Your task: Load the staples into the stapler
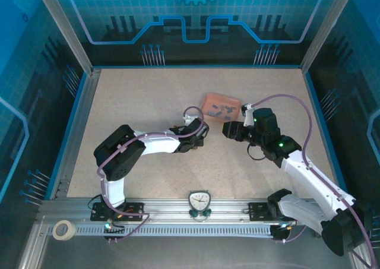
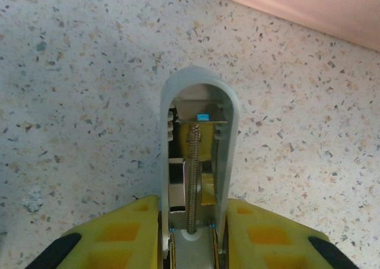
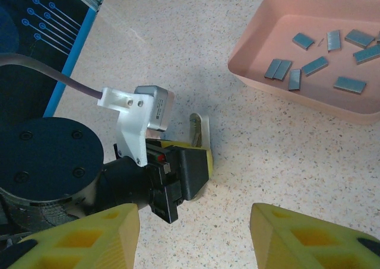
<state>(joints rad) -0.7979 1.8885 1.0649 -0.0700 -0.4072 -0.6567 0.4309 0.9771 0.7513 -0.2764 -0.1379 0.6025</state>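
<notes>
- I'm looking into a blue-lit enclosure with a speckled beige table [image 1: 136, 97] as the work surface. A small timer [image 1: 199, 201] and a roll of tape [image 1: 61, 229] sit on the rail at the near edge.
- The left gripper [image 2: 193, 221] is clamped on the stapler [image 2: 199, 156], with its yellow fingers [image 2: 119, 236] pressed against both sides of the rear end.
- The stapler sticks out forward from those fingers near the middle of the table. Its pale top shell is swung open, so I can see the spring and the metal channel inside. I cannot tell whether it touches the table.
- The pink tray [image 3: 309, 103] lies just beyond the stapler and to its right. The two are close but apart.
- The staples [image 3: 314, 66] lie scattered loose on the tray floor as small grey strips.
- The right gripper [image 3: 195, 212] faces the left one from the right, near the tray. Its fingers are partly open and have hold of nothing.
</notes>
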